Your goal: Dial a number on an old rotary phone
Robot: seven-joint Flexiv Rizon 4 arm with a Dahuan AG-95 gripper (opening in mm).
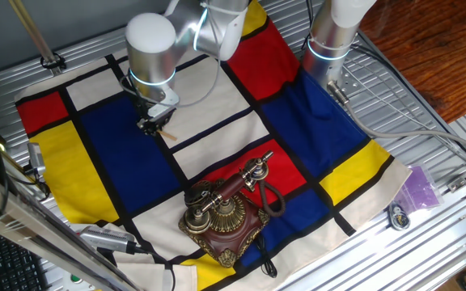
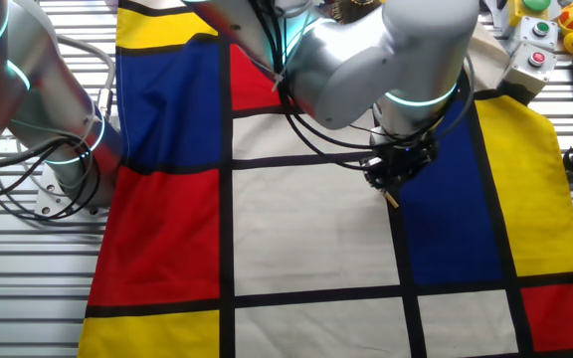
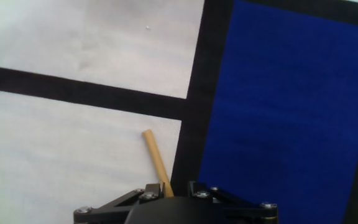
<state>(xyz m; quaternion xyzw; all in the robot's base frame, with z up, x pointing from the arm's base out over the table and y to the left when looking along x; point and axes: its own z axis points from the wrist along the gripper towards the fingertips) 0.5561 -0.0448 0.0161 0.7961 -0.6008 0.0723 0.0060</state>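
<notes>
The old rotary phone (image 1: 225,212), with a dark carved base, brass dial and red-and-brass handset, stands on the cloth near the front edge in one fixed view. My gripper (image 1: 155,123) is far from it, up and to the left, low over the cloth. It is shut on a thin wooden stick (image 3: 156,160) that points down at a white panel beside a black stripe. The stick also shows under the gripper (image 2: 394,179) in the other fixed view, where I cannot make out the phone. The hand view (image 3: 166,191) shows only the stick and the cloth.
A colour-block cloth (image 1: 112,166) of red, blue, yellow and white panels covers the table. A second arm's base (image 1: 330,36) stands at the back right. A purple object (image 1: 421,190) lies off the cloth at the right. A button box (image 2: 533,45) sits beyond the cloth.
</notes>
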